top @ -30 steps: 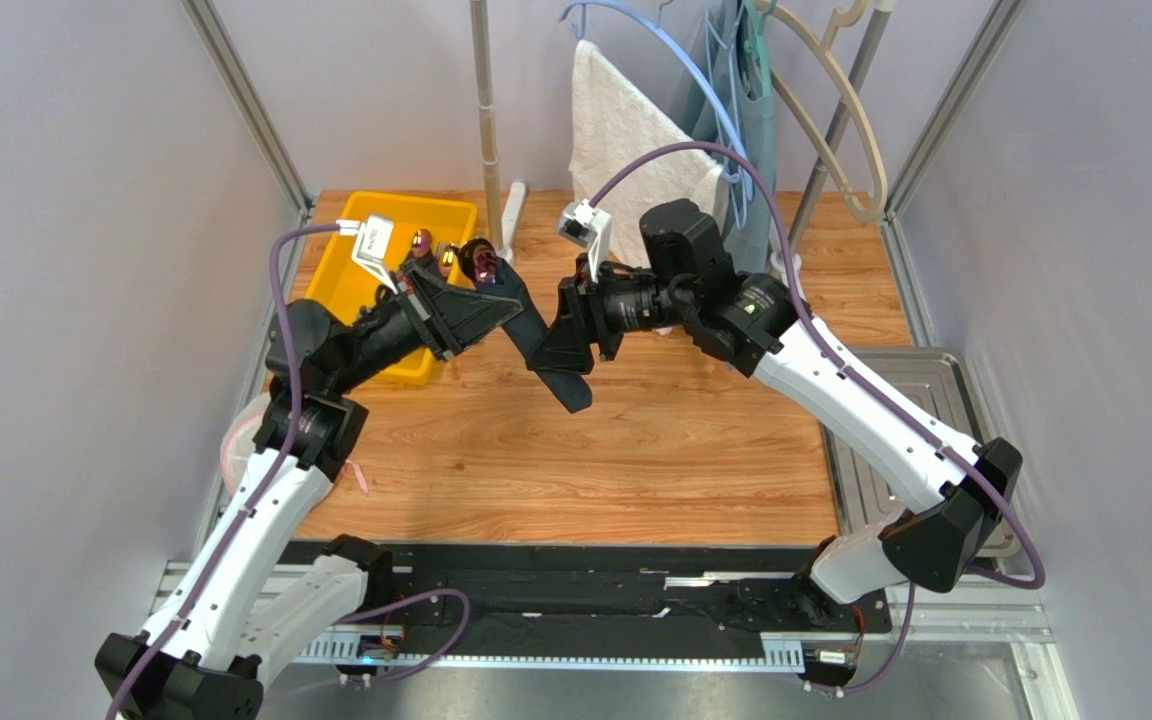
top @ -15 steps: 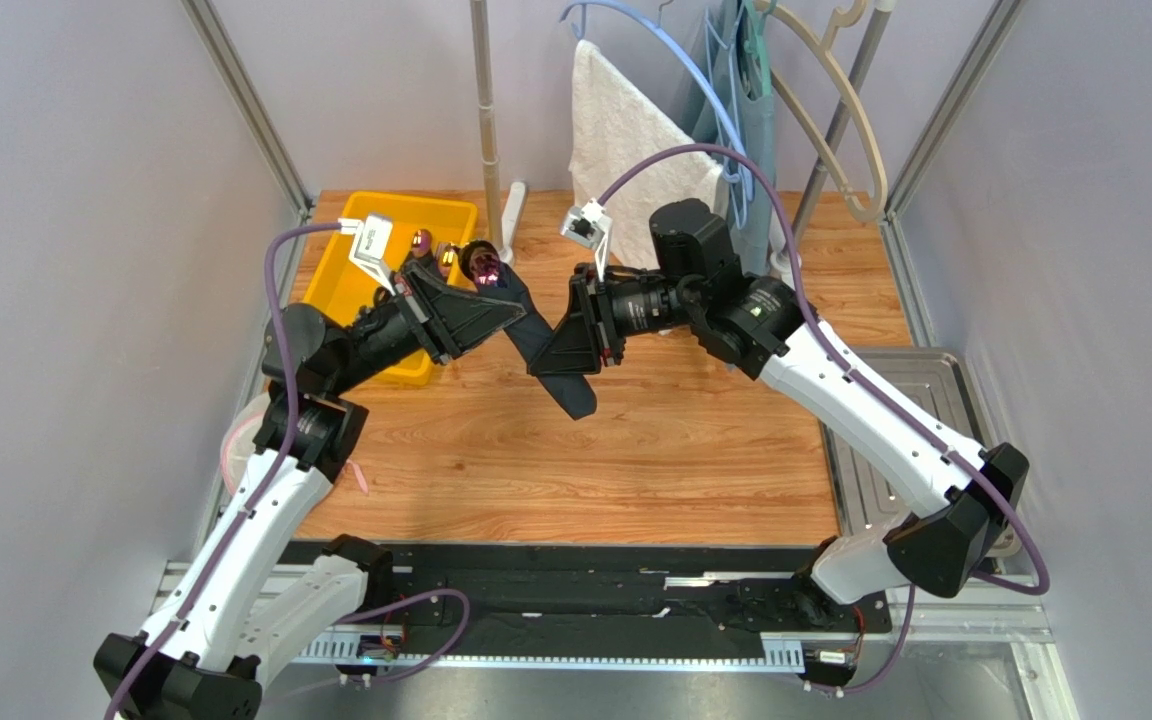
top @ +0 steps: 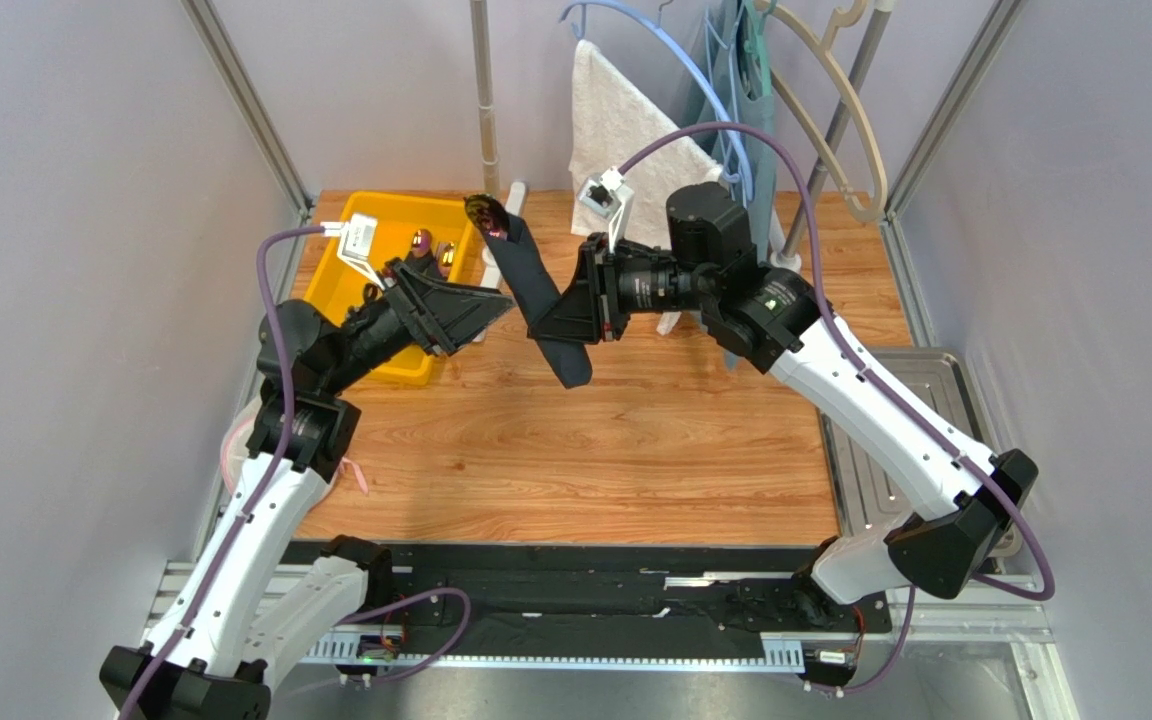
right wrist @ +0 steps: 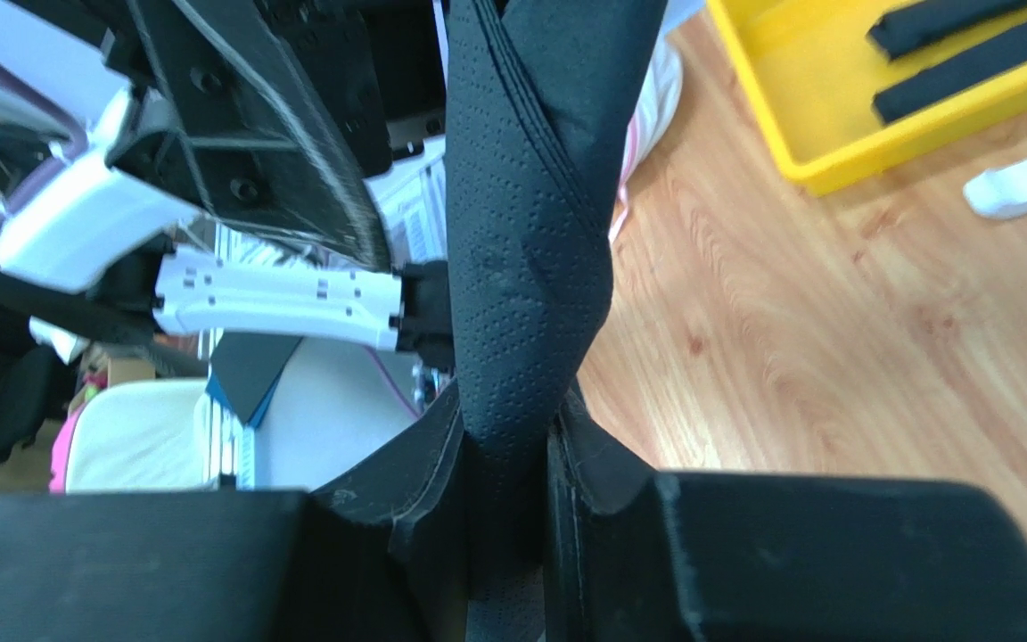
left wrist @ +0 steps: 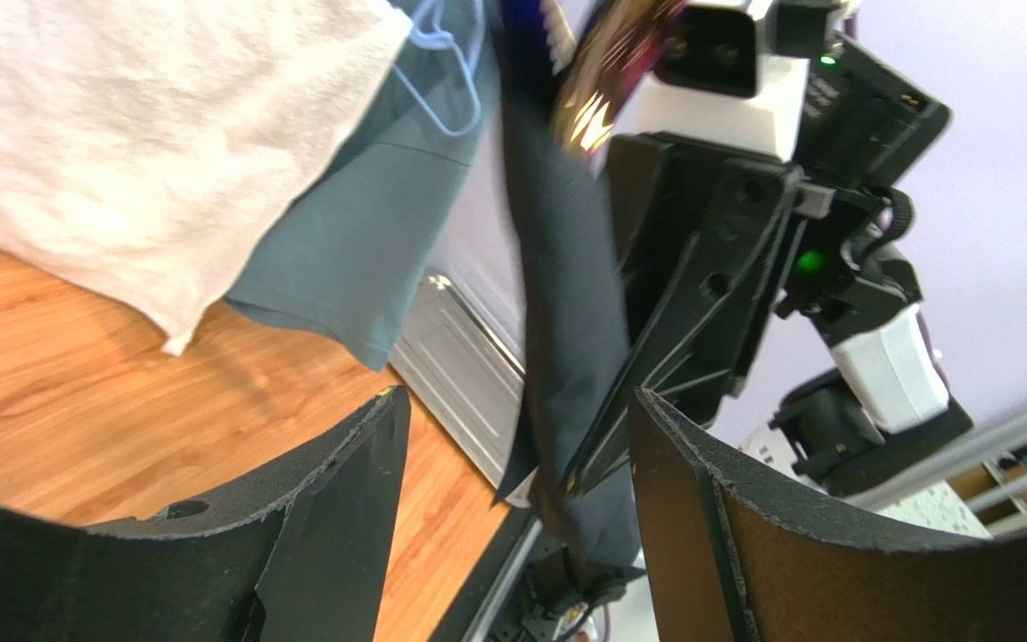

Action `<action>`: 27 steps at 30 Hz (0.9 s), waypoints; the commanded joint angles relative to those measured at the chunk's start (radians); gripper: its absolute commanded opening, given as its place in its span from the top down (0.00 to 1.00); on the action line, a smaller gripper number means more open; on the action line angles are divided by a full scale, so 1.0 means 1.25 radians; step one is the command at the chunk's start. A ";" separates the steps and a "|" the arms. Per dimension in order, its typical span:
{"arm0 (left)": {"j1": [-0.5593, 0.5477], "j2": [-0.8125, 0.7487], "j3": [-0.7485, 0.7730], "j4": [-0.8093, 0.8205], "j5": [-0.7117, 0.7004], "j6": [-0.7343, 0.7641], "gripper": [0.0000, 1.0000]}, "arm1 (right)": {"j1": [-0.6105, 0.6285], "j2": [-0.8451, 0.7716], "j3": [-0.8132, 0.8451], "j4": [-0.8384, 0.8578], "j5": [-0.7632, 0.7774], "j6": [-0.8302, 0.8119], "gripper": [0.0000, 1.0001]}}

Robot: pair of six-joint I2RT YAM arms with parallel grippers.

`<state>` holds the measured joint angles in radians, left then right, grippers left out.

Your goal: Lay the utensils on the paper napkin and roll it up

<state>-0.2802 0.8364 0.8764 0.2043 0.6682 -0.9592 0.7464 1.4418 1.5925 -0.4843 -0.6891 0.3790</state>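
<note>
The paper napkin (top: 542,308) is a black rolled bundle held slanting in the air above the table. My right gripper (top: 567,312) is shut on its middle, and in the right wrist view the dimpled black roll (right wrist: 527,254) runs up out of the closed right gripper (right wrist: 512,448). A shiny purple-gold utensil head (top: 489,216) sticks out of the roll's far upper end. My left gripper (top: 492,311) stands open just left of the roll and apart from it. In the left wrist view the roll (left wrist: 566,308) and the utensil head (left wrist: 613,74) lie beyond the open left gripper (left wrist: 516,401).
A yellow bin (top: 330,273) sits at the back left with small dark and purple pieces in it. Behind hang a white towel (top: 612,120) and a grey-blue garment (top: 748,105) on hangers beside a metal pole (top: 486,105). A metal tray (top: 920,393) lies right.
The left gripper has opened, let go of the roll and drawn back only a little. The right gripper has closed on the roll and swung its utensil end up and toward the back.
</note>
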 commanded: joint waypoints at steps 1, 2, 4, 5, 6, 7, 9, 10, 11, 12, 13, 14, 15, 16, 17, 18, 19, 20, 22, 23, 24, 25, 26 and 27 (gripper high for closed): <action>0.023 -0.024 -0.002 -0.014 -0.015 -0.012 0.30 | -0.004 -0.010 0.044 0.114 0.027 0.062 1.00; 0.023 -0.022 -0.002 -0.012 -0.018 -0.019 0.29 | -0.006 -0.011 0.039 0.131 0.025 0.069 1.00; 0.023 -0.016 -0.004 0.011 -0.019 -0.059 0.27 | -0.004 -0.011 0.033 0.152 0.014 0.097 1.00; 0.023 -0.005 -0.004 0.024 -0.018 -0.073 0.27 | -0.006 -0.011 0.031 0.168 0.011 0.104 1.00; 0.023 0.001 -0.003 0.035 -0.008 -0.088 0.27 | -0.004 -0.011 0.027 0.175 0.009 0.110 1.00; 0.023 0.007 -0.004 0.075 -0.001 -0.115 0.27 | -0.004 -0.011 0.026 0.180 0.006 0.119 1.00; 0.022 0.023 0.000 0.104 0.014 -0.136 0.27 | -0.006 -0.007 0.023 0.191 0.006 0.124 1.00; 0.022 0.029 0.001 0.107 0.016 -0.154 0.28 | -0.004 -0.008 0.021 0.196 0.000 0.135 1.00; 0.022 0.040 0.001 0.111 0.018 -0.164 0.29 | -0.003 -0.008 0.017 0.215 -0.007 0.142 1.00; 0.022 0.045 0.000 0.132 0.023 -0.173 0.29 | -0.002 -0.008 0.012 0.227 -0.013 0.147 1.00; 0.022 0.051 -0.002 0.159 0.031 -0.185 0.29 | -0.001 -0.008 0.010 0.236 -0.019 0.158 1.00; 0.019 0.060 -0.004 0.186 0.043 -0.193 0.29 | 0.002 -0.008 0.008 0.244 -0.021 0.161 1.00; 0.014 0.063 -0.002 0.209 0.054 -0.197 0.29 | 0.002 -0.006 0.006 0.246 -0.022 0.164 1.00; 0.011 0.065 0.000 0.213 0.056 -0.196 0.29 | 0.002 -0.005 0.007 0.251 -0.027 0.173 1.00; 0.003 0.067 -0.002 0.222 0.062 -0.200 0.29 | 0.003 -0.005 0.007 0.252 -0.025 0.174 1.00; 0.001 0.068 -0.003 0.244 0.067 -0.206 0.30 | 0.002 -0.004 0.007 0.252 -0.023 0.177 1.00; 0.000 0.067 -0.004 0.250 0.069 -0.207 0.30 | 0.003 -0.002 0.010 0.252 -0.023 0.177 1.00; -0.004 0.065 -0.007 0.254 0.069 -0.207 0.30 | 0.003 -0.001 0.011 0.252 -0.022 0.177 1.00; -0.004 0.060 -0.008 0.269 0.069 -0.211 0.30 | 0.003 -0.001 0.008 0.251 -0.016 0.178 1.00; -0.004 0.059 -0.008 0.269 0.067 -0.212 0.29 | 0.003 -0.001 0.007 0.248 -0.011 0.174 1.00; -0.004 0.056 -0.008 0.267 0.066 -0.213 0.28 | 0.002 -0.001 0.005 0.245 -0.005 0.175 1.00; -0.004 0.051 -0.008 0.267 0.066 -0.213 0.28 | 0.002 -0.001 0.004 0.245 0.001 0.174 1.00; -0.004 0.051 -0.008 0.265 0.059 -0.214 0.27 | 0.002 0.000 0.004 0.244 0.003 0.178 1.00; -0.004 0.052 -0.008 0.261 0.057 -0.217 0.26 | 0.003 0.001 0.002 0.246 0.006 0.179 1.00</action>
<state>-0.2806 0.9230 0.8703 0.4671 0.7280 -1.2068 0.7437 1.4441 1.5887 -0.2550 -0.6983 0.5842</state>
